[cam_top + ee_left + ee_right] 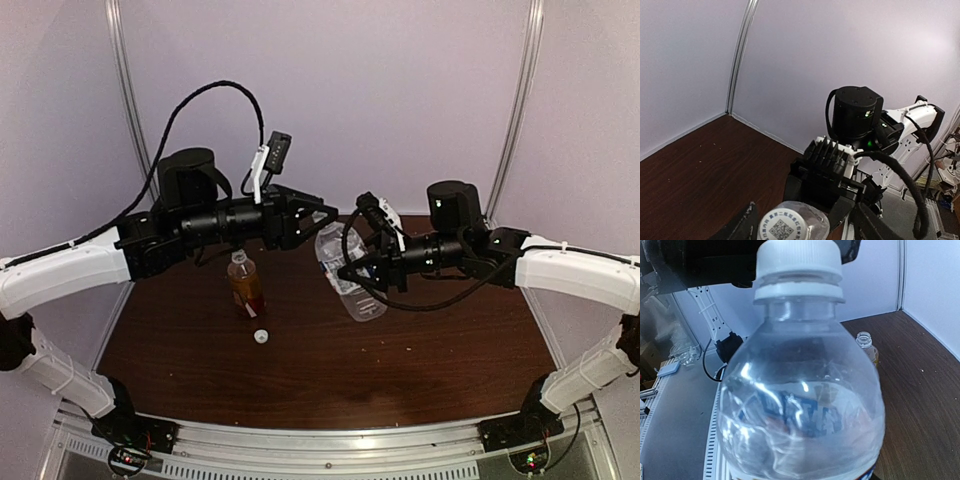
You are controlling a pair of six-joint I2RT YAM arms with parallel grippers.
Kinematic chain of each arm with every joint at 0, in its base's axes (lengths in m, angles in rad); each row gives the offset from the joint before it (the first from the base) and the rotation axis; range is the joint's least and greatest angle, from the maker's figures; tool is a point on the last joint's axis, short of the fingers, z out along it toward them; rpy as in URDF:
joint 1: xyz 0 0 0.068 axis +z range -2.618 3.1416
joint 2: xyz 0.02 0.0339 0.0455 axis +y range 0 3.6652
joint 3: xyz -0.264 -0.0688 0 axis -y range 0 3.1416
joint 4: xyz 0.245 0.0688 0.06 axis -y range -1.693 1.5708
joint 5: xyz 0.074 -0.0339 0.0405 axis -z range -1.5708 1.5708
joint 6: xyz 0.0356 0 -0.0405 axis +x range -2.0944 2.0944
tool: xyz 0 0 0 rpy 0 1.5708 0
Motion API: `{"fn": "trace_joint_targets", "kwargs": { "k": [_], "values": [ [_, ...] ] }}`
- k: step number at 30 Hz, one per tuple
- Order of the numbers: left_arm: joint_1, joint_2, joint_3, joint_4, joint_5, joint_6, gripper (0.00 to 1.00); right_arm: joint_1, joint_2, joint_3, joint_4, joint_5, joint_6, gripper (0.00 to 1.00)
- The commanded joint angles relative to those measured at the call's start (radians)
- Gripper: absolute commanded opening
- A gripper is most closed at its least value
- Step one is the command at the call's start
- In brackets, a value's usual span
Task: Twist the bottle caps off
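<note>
Your right gripper (352,272) clamps the tilted clear bottle (800,405) above the table (430,350). Your left gripper (804,226) stands open around its screwed-on cap (799,260). Amber bottle (246,288) stands uncapped, loose cap (261,336) just beside: half done.

The white cap (782,227) on the clear bottle (800,405) has a square code (781,230) of little black and white dots printed on its top. A ring of tiny signs runs round that code, but they are too small to read. Through the clear bottle a blue and white label (805,417) shows, but its letters look bent and blurry. The brown bottle (246,285) has a red and white label (248,303), too small to read. No word or number can be made out.
</note>
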Motion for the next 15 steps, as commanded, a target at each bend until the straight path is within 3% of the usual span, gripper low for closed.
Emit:
{"fn": "trace_joint_targets", "kwargs": {
  "k": [1, 6, 15],
  "values": [
    [0.038, -0.057, 0.013, 0.014, 0.197, 0.11, 0.68, 0.003, -0.038, -0.005, 0.019, -0.139, -0.012, 0.36],
    [0.089, -0.074, -0.012, 0.044, 0.403, 0.153, 0.74, 0.003, -0.023, 0.0, 0.037, -0.303, 0.005, 0.37],
    [0.106, -0.018, 0.011, 0.129, 0.665, 0.22, 0.77, 0.007, 0.012, 0.019, 0.047, -0.454, 0.044, 0.37]
  ]
}}
